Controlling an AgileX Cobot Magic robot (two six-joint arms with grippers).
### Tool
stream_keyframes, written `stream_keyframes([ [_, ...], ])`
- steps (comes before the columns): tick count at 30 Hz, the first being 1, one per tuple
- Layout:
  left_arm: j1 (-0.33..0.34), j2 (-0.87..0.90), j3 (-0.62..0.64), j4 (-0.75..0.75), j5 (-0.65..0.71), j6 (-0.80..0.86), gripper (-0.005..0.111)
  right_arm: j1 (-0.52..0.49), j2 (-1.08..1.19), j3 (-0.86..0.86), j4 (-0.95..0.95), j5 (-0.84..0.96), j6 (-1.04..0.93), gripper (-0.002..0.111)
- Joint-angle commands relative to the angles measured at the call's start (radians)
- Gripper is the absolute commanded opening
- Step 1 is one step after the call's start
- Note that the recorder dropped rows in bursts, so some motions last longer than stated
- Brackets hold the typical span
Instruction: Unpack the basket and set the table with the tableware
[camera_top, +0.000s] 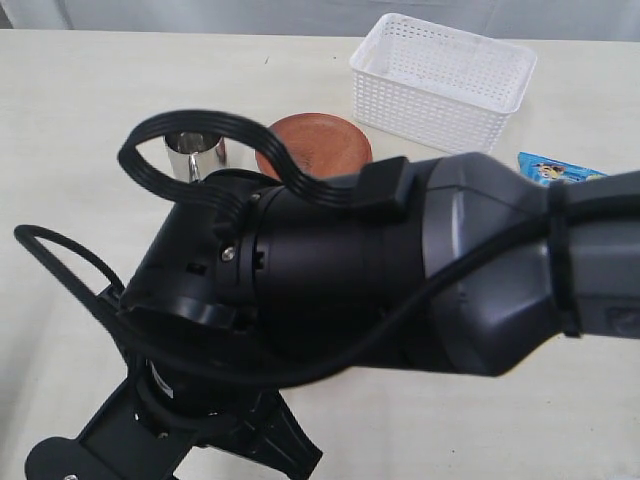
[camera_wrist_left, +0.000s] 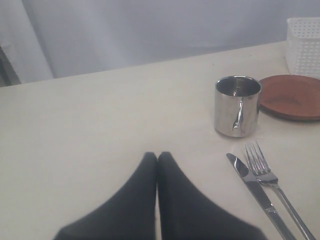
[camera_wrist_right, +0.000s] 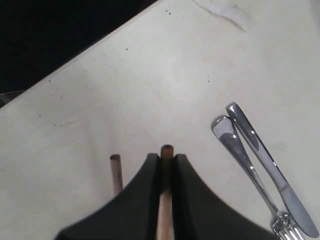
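Pale cream bench: right hand clenched on thin brown chopstick, apparently laying it beside twin; next, release. Left hand closed, empty.

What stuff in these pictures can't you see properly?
1. Exterior view: the black arm covers the middle of the table, hiding the knife and fork.
2. Exterior view: that arm covers part of the plate and blue bag.
3. Left wrist view: the picture edge cuts off the basket; only a corner shows.
4. Right wrist view: the held chopstick disappears between the fingers of the right gripper, the other chopstick behind one; only tips show.
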Motion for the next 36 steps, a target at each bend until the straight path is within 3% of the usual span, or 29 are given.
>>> stream_keyframes([
  [1, 0.002, -0.003, 0.002, -0.001, -0.004, 0.000, 0.000, 0.001, -0.009, 0.004, 0.012, -0.005, -0.008, 0.000],
  [24, 0.002, -0.003, 0.002, -0.001, -0.004, 0.000, 0.000, 0.001, -0.009, 0.004, 0.012, 0.005, -0.010, 0.001],
  [27, 0.002, -0.003, 0.002, -0.001, -0.004, 0.000, 0.000, 0.001, -0.009, 0.004, 0.012, 0.005, -0.003, 0.016],
  [28, 0.002, -0.003, 0.002, -0.001, -0.004, 0.000, 0.000, 0.001, -0.009, 0.004, 0.012, 0.005, -0.003, 0.029],
  [30, 0.002, -0.003, 0.002, -0.001, -0.004, 0.000, 0.000, 0.001, -0.009, 0.004, 0.008, 0.005, -0.003, 0.041],
  [36, 0.002, -0.003, 0.002, -0.001, -0.004, 0.000, 0.000, 0.001, -0.014, 0.004, 0.008, -0.012, 0.008, 0.041],
])
